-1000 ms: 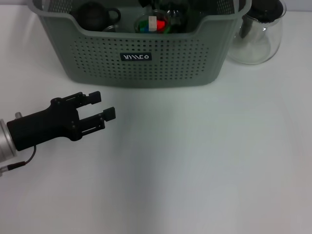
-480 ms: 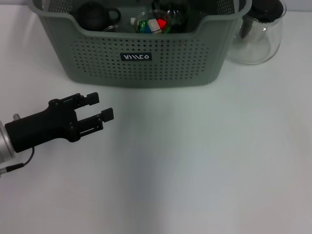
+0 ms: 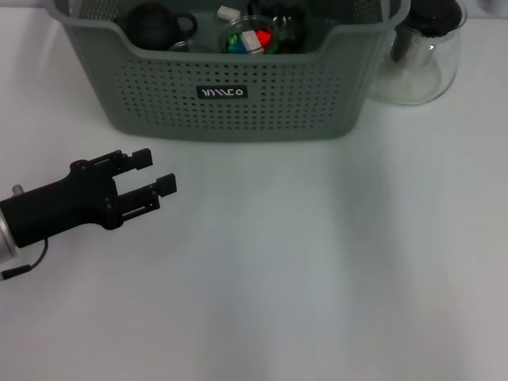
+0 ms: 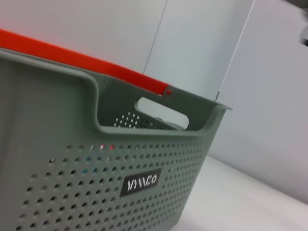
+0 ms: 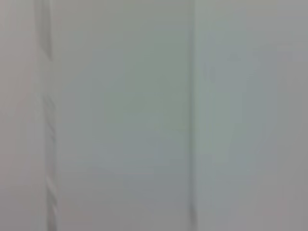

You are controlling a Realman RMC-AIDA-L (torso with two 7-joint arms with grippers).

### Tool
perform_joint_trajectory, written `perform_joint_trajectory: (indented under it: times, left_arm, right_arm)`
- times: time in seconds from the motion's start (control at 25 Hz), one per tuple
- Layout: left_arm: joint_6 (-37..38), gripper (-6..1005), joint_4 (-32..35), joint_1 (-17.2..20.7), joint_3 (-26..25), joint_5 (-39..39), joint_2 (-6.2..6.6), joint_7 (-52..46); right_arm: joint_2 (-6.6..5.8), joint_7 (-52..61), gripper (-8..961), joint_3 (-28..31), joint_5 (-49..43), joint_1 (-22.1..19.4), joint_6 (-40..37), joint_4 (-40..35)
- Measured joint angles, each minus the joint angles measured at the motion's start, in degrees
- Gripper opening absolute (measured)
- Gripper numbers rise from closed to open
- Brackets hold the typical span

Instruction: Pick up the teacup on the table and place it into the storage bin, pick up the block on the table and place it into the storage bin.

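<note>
Left gripper (image 3: 155, 171) extended low over the table (image 3: 317, 262), jaws parted and empty; storage bin (image 3: 230, 95) lies well ahead of them.

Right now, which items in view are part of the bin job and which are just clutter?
Job:
- storage bin
- coloured block in the bin, inside a clear cup
- left gripper, open, empty, over the table in front of the bin

Lying about:
- glass pitcher beside the bin
- dark teapot in the bin

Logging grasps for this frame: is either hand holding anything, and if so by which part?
Nothing is held. The left hand hangs open and empty over the table, short of the storage bin. The right hand is out of view.
</note>
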Motion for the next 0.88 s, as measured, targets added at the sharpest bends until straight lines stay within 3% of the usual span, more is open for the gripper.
perform_joint_trajectory:
  times: [0.16, 0.24, 0.36, 0.48, 0.6, 0.88]
  left_arm:
    - [2.5, 709, 1.55, 0.03, 1.03, 0.96, 0.86, 0.78]
    - [4.76, 709, 2.68, -0.71, 1.47, 1.93, 1.62, 0.77]
    - [6.7, 709, 3.62, -2.39, 2.88, 4.35, 2.58, 0.15]
    - [6.97, 709, 3.84, -4.75, 5.59, 6.98, 3.33, 0.96]
    - [7.91, 709, 3.59, -6.15, 9.15, 7.37, 3.52, 3.51]
    - [6.4, 716, 1.93, -6.62, 13.67, 7.37, 2.91, 6.08]
  right_arm:
    - [-0.21, -13.45, 568, 4.8, 13.74, -11.62, -17.18, 5.56]
    - [-0.23, -16.48, 568, 7.93, 13.25, -14.5, -22.26, 10.04]
    - [-0.29, -21.83, 585, 12.2, 4.99, -16.56, -25.14, 17.55]
    - [-0.3, -29.73, 610, 13.94, -4.97, -15.82, -25.12, 25.06]
    - [-0.22, -34.43, 815, 14.6, -12.48, -13.1, -24.21, 32.1]
    - [-0.31, -38.76, 898, 15.21, -18.36, -8.28, -22.43, 41.89]
